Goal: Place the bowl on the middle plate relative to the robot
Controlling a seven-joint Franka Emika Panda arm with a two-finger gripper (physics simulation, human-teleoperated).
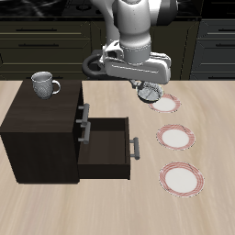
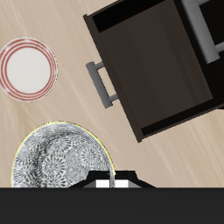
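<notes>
Held up off the tabletop at the claw: the bowl, small, round, grey-patterned inside, pinched at its rim by the claw, hanging over the back plate and partly covering it in the exterior view. Nearer the tabletop's front edge than the bowl, in a row: the middle plate, bare, white with a pink-red rim, then the front plate of the same look. Beside the bowl, toward the plates' other side: a dark cabinet with its lower drawer pulled out and hollow, handle toward the plates. On the cabinet's top: a grey mug, upright, handle turned toward the bowl. In the wrist view: bowl close under the camera, rim meeting the claw's fingertips; one plate lying apart from it on bare wood; open drawer across from that plate.
</notes>
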